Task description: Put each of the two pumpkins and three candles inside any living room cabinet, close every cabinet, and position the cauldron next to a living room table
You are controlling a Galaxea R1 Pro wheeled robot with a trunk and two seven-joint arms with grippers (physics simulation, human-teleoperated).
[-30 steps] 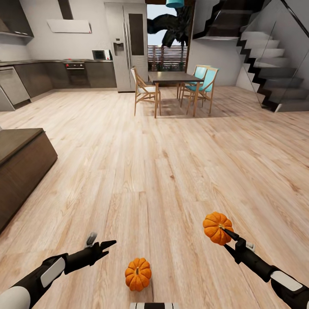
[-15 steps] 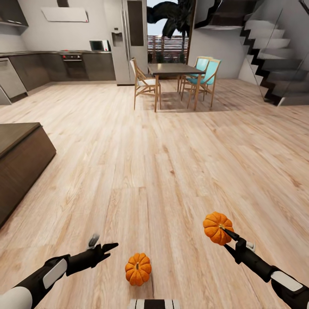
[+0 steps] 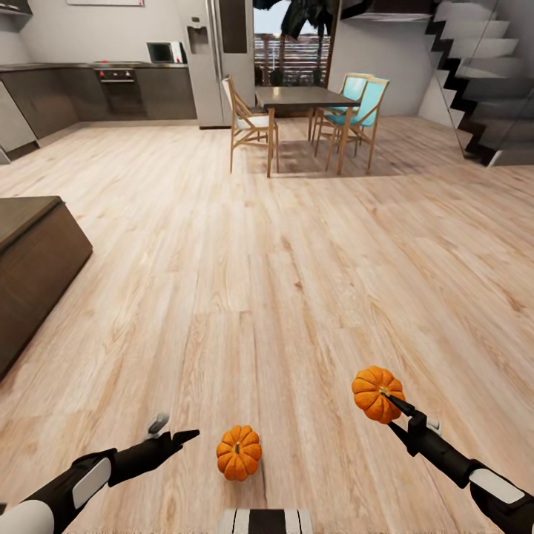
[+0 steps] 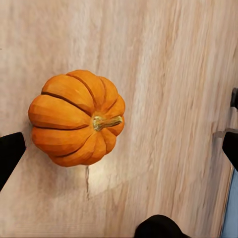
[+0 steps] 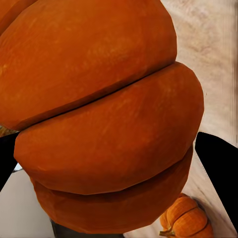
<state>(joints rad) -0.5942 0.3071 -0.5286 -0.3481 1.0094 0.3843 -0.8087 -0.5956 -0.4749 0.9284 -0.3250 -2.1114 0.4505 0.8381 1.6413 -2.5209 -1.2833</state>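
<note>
We hold one pumpkin (image 3: 377, 394) clamped in the right gripper (image 3: 393, 404), at the lower right of the head view, lifted clear of the floor; in the right wrist view this held pumpkin (image 5: 104, 119) sits between the two dark fingertips at the frame edges. The second pumpkin (image 3: 239, 452) rests on the wooden floor (image 3: 297, 259) at the lower centre of the head view, just ahead of the robot's base. The left gripper (image 3: 172, 436) hangs at the lower left with its fingers spread apart and nothing between them; in the left wrist view the floor pumpkin (image 4: 77, 116) lies between the fingertips, stem pointing sideways. We judge three risks. First, the floor pumpkin is round and ribbed, so a closing finger that meets it off-centre could push it into a roll across the smooth boards. Second, it lies close to the base, so any drive forward could strike it. Third, the held pumpkin is gripped at its side, so a quick swing of the arm could loosen it. The surface is pale plank flooring, flat and bare. The dark brown cabinet (image 3: 33, 259) stands at the left edge, mid-height, well apart from both pumpkins. In the upper part of the frame we see a dining table (image 3: 304, 96) with chairs, a kitchen run at the upper left, and a staircase (image 3: 489, 81) at the upper right.
</note>
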